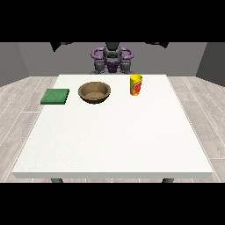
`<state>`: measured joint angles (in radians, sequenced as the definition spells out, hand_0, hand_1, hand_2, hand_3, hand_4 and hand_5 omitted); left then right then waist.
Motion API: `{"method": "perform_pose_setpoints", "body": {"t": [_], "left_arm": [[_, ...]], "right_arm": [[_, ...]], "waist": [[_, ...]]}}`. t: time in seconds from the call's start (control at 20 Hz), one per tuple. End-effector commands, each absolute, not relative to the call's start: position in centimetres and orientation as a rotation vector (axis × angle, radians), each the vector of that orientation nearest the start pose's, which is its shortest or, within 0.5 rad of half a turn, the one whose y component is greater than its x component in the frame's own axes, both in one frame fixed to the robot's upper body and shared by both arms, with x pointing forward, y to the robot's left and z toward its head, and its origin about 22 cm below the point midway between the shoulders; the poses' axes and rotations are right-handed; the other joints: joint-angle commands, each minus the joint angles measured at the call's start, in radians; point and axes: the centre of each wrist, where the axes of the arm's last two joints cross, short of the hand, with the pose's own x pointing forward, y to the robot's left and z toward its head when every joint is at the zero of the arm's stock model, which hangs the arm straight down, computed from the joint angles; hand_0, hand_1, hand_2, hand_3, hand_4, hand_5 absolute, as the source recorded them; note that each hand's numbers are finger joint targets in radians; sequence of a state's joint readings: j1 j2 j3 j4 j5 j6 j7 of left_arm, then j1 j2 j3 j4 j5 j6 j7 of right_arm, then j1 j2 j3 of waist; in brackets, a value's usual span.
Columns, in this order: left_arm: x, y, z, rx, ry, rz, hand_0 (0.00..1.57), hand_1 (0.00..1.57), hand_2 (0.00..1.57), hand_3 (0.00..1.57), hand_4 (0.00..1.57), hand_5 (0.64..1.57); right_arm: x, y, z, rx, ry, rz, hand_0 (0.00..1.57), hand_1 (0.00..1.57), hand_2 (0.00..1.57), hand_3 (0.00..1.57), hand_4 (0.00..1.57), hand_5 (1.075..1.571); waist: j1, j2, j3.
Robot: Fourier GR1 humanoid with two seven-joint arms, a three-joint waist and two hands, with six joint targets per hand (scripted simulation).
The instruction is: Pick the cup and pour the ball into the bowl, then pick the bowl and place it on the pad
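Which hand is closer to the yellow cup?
Its left, the hand at the view's right, on the side of the red-labelled yellow cup; the hand at the view's left is on the side of the brown bowl.

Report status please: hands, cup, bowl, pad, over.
Hands just in view at the top edge. Cup upright at the view's right, untouched. Bowl at centre, pad at its left. Nothing between them.

I count one cup (136, 85) at my table's (110, 140) one o'clock, one bowl (94, 92) at eleven, and one pad (55, 96) at ten o'clock.
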<state>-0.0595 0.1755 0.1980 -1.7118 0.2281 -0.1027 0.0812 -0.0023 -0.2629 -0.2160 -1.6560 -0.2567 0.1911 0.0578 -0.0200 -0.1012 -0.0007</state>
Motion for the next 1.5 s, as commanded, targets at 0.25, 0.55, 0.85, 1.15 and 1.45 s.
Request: {"method": "perform_pose_setpoints", "body": {"t": [0.25,0.55,0.85,1.15,1.45], "left_arm": [[27.3,32.0,5.2,0.015,-1.915,0.061,0.0,0.0,0.0,0.0,0.0,1.529],[26.4,28.9,-1.8,0.073,-1.871,0.085,0.0,0.0,0.0,0.0,0.0,1.523],[29.3,27.2,-4.4,0.117,-1.911,0.096,0.0,0.0,0.0,0.0,0.0,1.523],[29.8,26.3,-7.7,0.125,-1.954,0.086,0.0,0.0,0.0,0.0,0.0,1.517],[29.5,25.6,-10.2,0.135,-1.881,0.068,0.0,0.0,0.0,0.0,0.0,1.52]], "right_arm": [[25.1,-32.6,3.5,0.033,-1.822,0.044,0.0,0.0,0.0,0.0,0.0,1.57],[25.1,-34.8,4.7,0.052,-1.801,0.079,0.0,0.0,0.0,0.0,0.0,1.571],[26.5,-33.1,5.3,0.033,-1.85,0.115,0.0,0.0,0.0,0.0,0.0,1.57],[27.7,-32.9,5.2,0.063,-1.88,0.094,0.0,0.0,0.0,0.0,0.0,1.57],[26.2,-34.0,1.8,0.079,-1.811,0.077,0.0,0.0,0.0,0.0,0.0,1.571]], "waist": [[-0.021,0.217,0.0006],[-0.063,0.209,0.0004],[-0.095,0.266,0.0002],[-0.087,0.325,0.0],[-0.09,0.265,0.0003]]}}
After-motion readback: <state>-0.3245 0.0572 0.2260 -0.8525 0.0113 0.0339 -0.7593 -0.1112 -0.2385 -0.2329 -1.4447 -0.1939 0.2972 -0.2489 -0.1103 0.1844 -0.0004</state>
